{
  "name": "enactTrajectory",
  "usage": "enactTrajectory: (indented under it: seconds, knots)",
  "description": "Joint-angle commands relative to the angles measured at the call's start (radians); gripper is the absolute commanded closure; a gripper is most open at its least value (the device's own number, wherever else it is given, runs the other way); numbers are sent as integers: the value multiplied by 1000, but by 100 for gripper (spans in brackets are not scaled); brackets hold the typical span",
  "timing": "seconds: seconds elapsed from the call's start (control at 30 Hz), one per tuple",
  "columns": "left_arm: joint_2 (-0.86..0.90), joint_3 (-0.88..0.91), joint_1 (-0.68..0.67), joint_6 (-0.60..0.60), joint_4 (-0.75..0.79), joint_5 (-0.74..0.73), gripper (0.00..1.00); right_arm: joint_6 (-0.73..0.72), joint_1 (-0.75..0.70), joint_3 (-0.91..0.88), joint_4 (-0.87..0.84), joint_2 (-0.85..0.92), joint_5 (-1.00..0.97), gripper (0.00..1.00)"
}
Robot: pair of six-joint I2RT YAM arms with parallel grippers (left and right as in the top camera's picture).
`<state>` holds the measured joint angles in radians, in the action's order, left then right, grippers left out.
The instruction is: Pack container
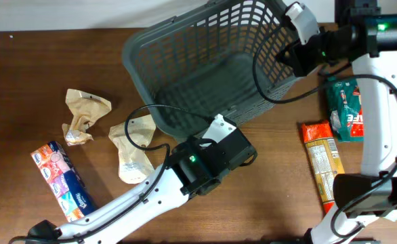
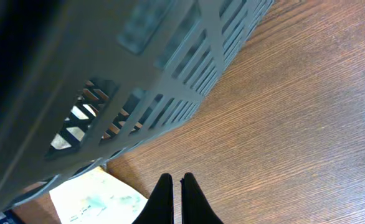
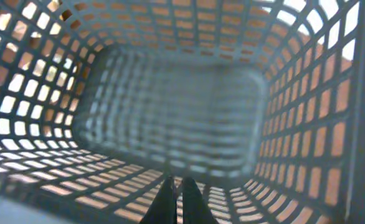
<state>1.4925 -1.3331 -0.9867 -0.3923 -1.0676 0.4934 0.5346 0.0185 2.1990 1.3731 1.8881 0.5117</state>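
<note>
Stretching in from the near left corner, carrying the left tool (image 2: pixel 173 182) pinched narrow, gripping nothing, well above the desk (image 2: pixel 282 124) just beside the basket (image 1: pixel 151 74). Bending over the far right rim, pointing the right tool (image 3: pixel 175 184) into the basket, likewise pinched narrow and gripping nothing. Sitting by the far edge: one dark grey, lattice-walled basket. Lying leftward: two tan packets (image 1: pixel 87 112) (image 1: pixel 132 148) and one colourful pack (image 1: pixel 63 179). Lying along the right edge: one green packet (image 1: pixel 344 108), one orange packet (image 1: pixel 320 163).

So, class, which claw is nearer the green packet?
Right. The right claw sits at the basket's right end, just beyond the green packet; the left claw is at the basket's near wall, well to its left.
</note>
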Motion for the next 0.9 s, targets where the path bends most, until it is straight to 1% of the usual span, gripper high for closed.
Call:
enactTrajectory:
  seconds: [0.0, 0.1, 0.17, 0.27, 0.4, 0.7, 0.87]
  knots:
    - [2, 6, 6, -27, 11, -6, 98, 11, 4, 11, -30, 17, -27, 96]
    - [8, 6, 6, -27, 26, -6, 98, 9, 3, 11, -57, 17, -36, 96]
    - [18, 6, 6, -27, 33, -6, 98, -22, 3, 11, -74, 17, -79, 96]
    - [34, 6, 6, -27, 33, -7, 98, -173, 3, 11, -106, 23, -235, 96]
    - [34, 6, 6, -26, 37, -6, 98, -249, 1, 11, -104, 40, -300, 97]
    - [34, 6, 6, -26, 36, -5, 98, -282, 1, 11, -32, 95, -299, 96]
    - [34, 6, 12, -26, 35, 49, 98, -282, 1, 11, 21, 95, -308, 97]
